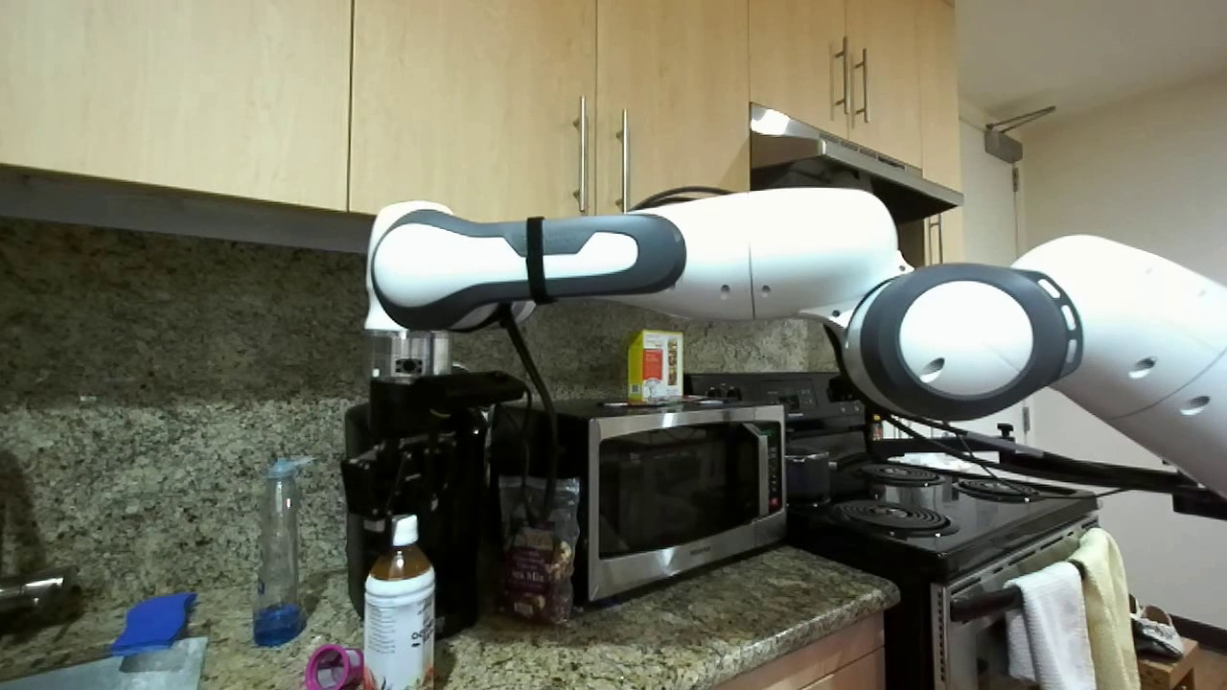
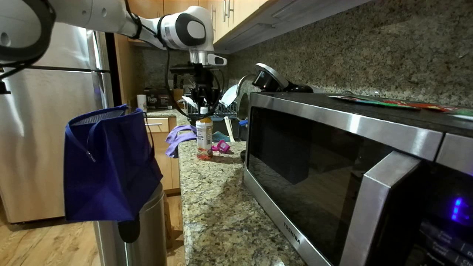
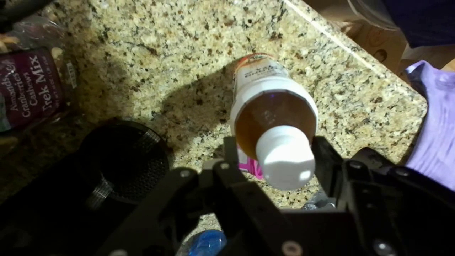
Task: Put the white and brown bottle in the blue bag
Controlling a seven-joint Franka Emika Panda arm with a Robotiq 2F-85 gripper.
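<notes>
Grasping appears the step in hand: end effector (image 3: 277, 153) spread over the cap (image 3: 284, 156), holding nothing. White and brown bottle (image 2: 204, 136) upright on the tabletop (image 2: 214, 199), well apart from the blue bag (image 2: 92, 177). Advise lowering squarely, closing evenly below the cap, lifting straight.

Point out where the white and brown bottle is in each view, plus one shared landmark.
In an exterior view: bottle at bottom, left of centre.
In an exterior view: bottle mid-height, left of centre.
Wrist view: bottle just right of centre.
Shared landmark: pink object beside it.
</notes>
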